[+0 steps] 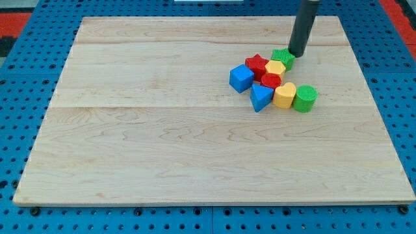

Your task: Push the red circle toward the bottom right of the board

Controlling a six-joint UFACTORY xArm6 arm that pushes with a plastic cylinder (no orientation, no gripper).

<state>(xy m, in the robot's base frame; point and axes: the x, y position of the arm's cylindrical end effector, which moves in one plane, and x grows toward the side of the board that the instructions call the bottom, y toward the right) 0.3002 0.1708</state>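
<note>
The red circle (271,80) lies in the middle of a tight cluster of blocks in the upper right part of the wooden board (162,143). Around it are a red star (257,64), a yellow hexagon (275,68), a green star (282,57), a blue cube (241,78), a blue triangle (261,97), a yellow heart (285,95) and a green cylinder (305,98). My tip (298,54) stands at the top right edge of the cluster, touching or just beside the green star, above and right of the red circle.
The board sits on a blue pegboard surface (19,97) that frames it on all sides. Red areas (16,23) show at the view's top corners.
</note>
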